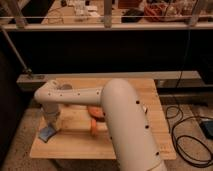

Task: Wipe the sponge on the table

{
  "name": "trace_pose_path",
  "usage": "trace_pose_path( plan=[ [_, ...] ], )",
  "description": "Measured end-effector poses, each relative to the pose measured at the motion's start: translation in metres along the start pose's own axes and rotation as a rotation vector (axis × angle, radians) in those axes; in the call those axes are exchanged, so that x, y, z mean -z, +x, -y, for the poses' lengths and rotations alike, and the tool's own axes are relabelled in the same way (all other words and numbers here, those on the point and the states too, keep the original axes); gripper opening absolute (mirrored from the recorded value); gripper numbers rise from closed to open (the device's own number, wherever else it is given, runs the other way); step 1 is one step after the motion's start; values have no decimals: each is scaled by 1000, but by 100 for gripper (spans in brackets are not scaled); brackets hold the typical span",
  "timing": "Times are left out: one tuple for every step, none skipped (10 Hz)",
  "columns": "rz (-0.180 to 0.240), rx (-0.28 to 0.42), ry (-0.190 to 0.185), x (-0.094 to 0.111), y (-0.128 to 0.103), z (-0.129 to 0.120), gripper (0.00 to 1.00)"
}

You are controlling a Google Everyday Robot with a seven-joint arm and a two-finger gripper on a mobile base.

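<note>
one small sponge (46, 134), light blue, flattish and roughly rectangular, lay near the left front corner of the light wooden plank table (70, 146), far smaller than the orange bowl (98, 111) to its right. we saw the gripper (51, 125) reach straight down onto the sponge's upper right edge, touching it, though we could not tell whether it was open or closed. a slim orange stick (93, 126) lay just in front of the bowl.

The pincer (51, 126) hangs over the sponge (46, 134) near the worktop's (70, 145) left edge; open planks lie between it and the carrot (93, 127), with the bowl (98, 111) just behind that.
</note>
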Motion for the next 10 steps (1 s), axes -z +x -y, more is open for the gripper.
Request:
trace_pose_path(
  plan=[
    [5,15,-9,-4,-12,-7,52],
    [11,25,-19,-8,-23,-14,52],
    [15,30,-32,-13,-31,-26,52],
    [14,26,-41,-16,-34,-34,52],
    [10,14,-46,-19,-34,-43,52],
    [2,-5,-53,-19,-31,-56,52],
    [-8,-30,-57,-17,-26,-68,52],
    [-15,-56,-59,-15,-21,-77,51],
    [-23,-88,-62,-13,-14,-86,45],
    [-16,-102,-60,-10,-8,-90,36]
  ],
)
